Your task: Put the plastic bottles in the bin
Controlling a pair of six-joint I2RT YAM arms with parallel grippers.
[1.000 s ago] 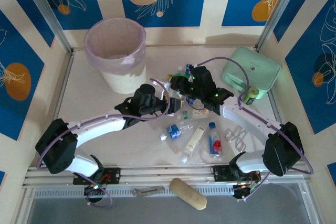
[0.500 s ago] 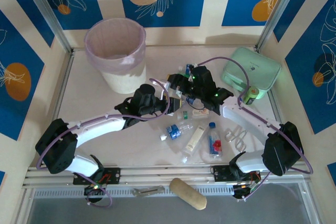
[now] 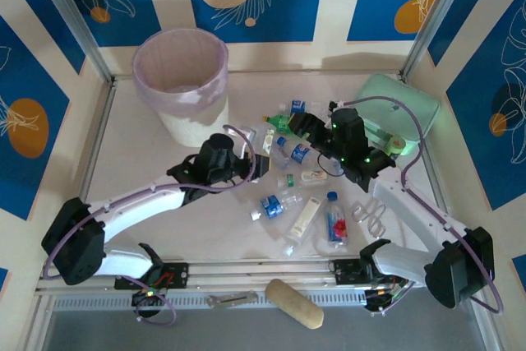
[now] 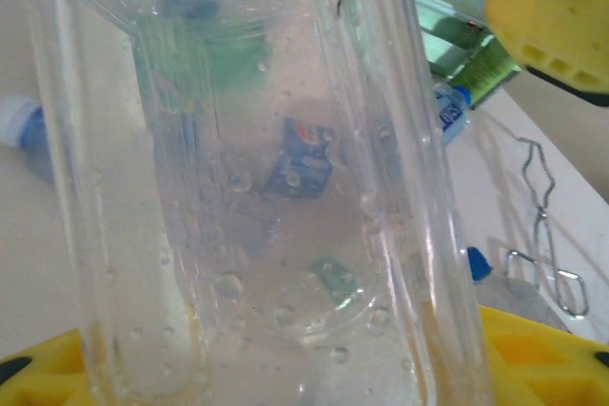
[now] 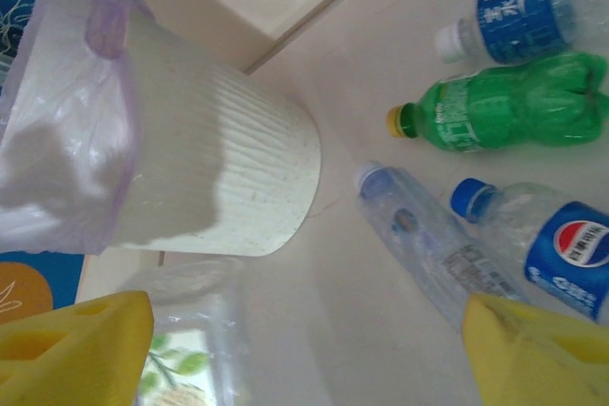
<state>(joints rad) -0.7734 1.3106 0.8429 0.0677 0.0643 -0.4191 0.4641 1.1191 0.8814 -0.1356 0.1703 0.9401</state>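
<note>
L gripper (image 3: 260,163) is closed partway on a clear bottle (image 4: 285,187) w/ droplets inside. R gripper (image 5: 304,335) gapes wide, holding nothing, over mid-table (image 3: 148,170) near a green bottle (image 5: 504,116) & blue-labelled bottles (image 5: 528,11). Ribbed cream bin (image 5: 228,187), lined w/ pink bag (image 5: 57,140), stands near table's far-left corner.

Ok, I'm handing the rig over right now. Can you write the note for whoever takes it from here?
Grippers: the left gripper is shut on a clear bottle, beside the pile and short of the bin. The right gripper is open and empty, facing the bin.
Things: the other bottles lie scattered mid-table between the arms, among them a green bottle.
Done: from above, the bin looks empty.
Left: drop the held bottle in the bin, then all the rest.
</note>
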